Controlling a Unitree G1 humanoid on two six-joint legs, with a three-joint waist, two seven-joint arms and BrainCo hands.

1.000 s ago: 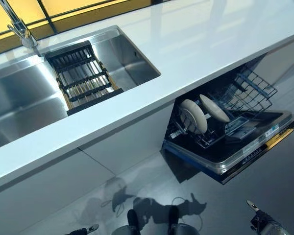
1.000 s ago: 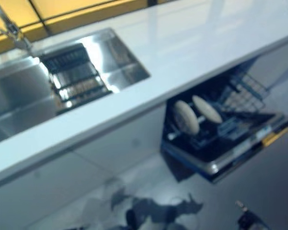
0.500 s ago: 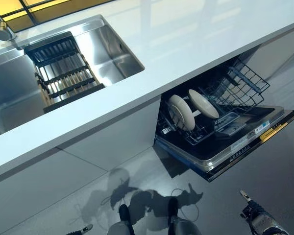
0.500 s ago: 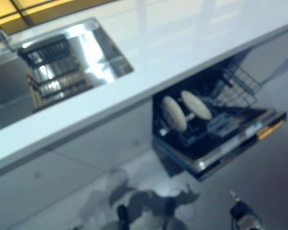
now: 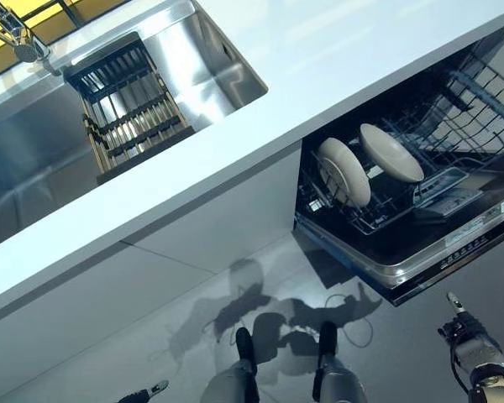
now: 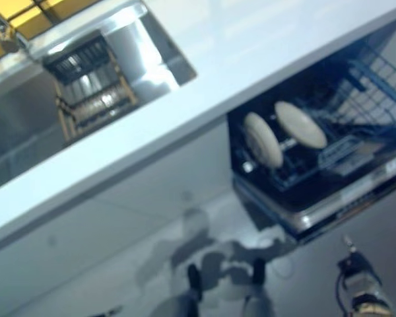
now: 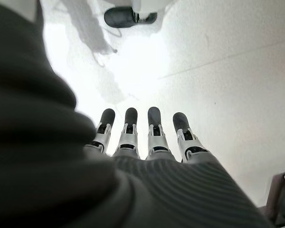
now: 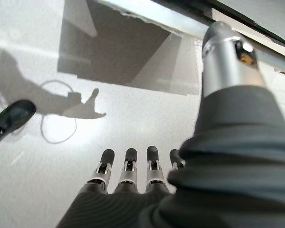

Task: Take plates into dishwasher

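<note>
Counter (image 5: pixel 336 50): a long white top runs across my view, and no plate lies on the part I can see. Against half a second ago the whole picture has swung, so my head has moved and the things have not.
Sink (image 5: pixel 42 159): a steel basin is set into the counter's left end, with a tap (image 5: pixel 13 38) at its back edge. I see no plate in it.
Dishwasher (image 5: pixel 420 243): it sits under the counter's right end, door down and lower rack (image 5: pixel 454 159) pulled out. It fills more of my view now than before.
Drying rack (image 5: pixel 130 109): a dark slatted tray spans the sink's right part and is bare.
Plates (image 5: pixel 344 172): two pale plates stand on edge in the rack's left part, one just beside the other (image 5: pixel 391 153), as they stood a second ago. I judge the loading done for these two.
My right hand (image 5: pixel 466 332): it hangs low over the floor, in front of the dishwasher door's edge. Its fingers (image 8: pixel 128 166) are straight, side by side, and carry nothing.
My left hand (image 7: pixel 147 137): it points at the bare floor, fingers straight and empty.
What this means: with both hands free and no plate left in sight, I judge the task near its end; perhaps the rack and door come next.
</note>
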